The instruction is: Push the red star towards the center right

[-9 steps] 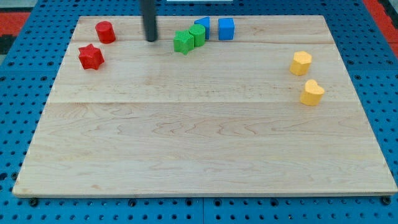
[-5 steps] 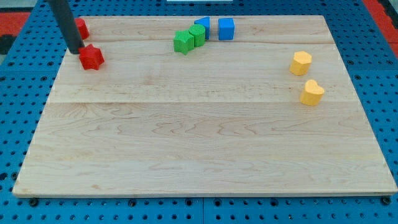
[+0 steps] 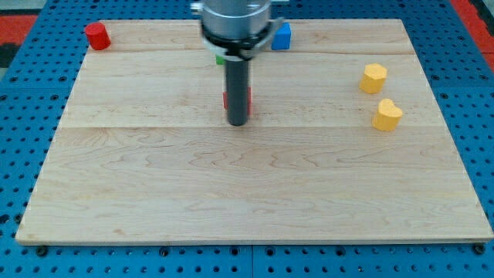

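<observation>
The pale wooden bench [image 3: 255, 185] lies on blue pegboard [image 3: 15, 154] — my tip [image 3: 237, 123], upper centre, touches the mostly hidden red star block [image 3: 248, 99] — holding nothing.

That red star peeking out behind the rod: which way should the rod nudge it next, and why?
Probably on toward the view's right. The red star sits near the board's middle, mostly hidden behind my tip, well short of the two yellow blocks at the right side.

Red cylinder [image 3: 96, 35], blue cube [image 3: 282, 36], two yellow blocks [image 3: 373, 78].
</observation>
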Controlling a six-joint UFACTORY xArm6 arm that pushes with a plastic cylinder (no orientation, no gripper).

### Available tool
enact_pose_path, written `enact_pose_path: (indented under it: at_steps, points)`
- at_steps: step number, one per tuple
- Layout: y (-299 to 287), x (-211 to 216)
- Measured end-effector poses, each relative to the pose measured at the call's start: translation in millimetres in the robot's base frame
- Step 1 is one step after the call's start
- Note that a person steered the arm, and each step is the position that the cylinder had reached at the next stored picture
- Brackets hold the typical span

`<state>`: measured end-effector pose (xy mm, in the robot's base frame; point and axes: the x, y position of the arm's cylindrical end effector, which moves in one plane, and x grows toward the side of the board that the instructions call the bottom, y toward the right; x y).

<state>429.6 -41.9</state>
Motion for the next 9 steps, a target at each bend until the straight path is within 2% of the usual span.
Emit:
enact_pose_path:
  at_steps: [1,2,3,4,5,6,7,8,9]
  points:
    - [1,-34]
    - [28,-38]
    - [-5,-67]
    - [0,-80]
    - [29,-80]
    - [17,-109]
    - [51,-72]
    - [114,-29]
    - [148,-9]
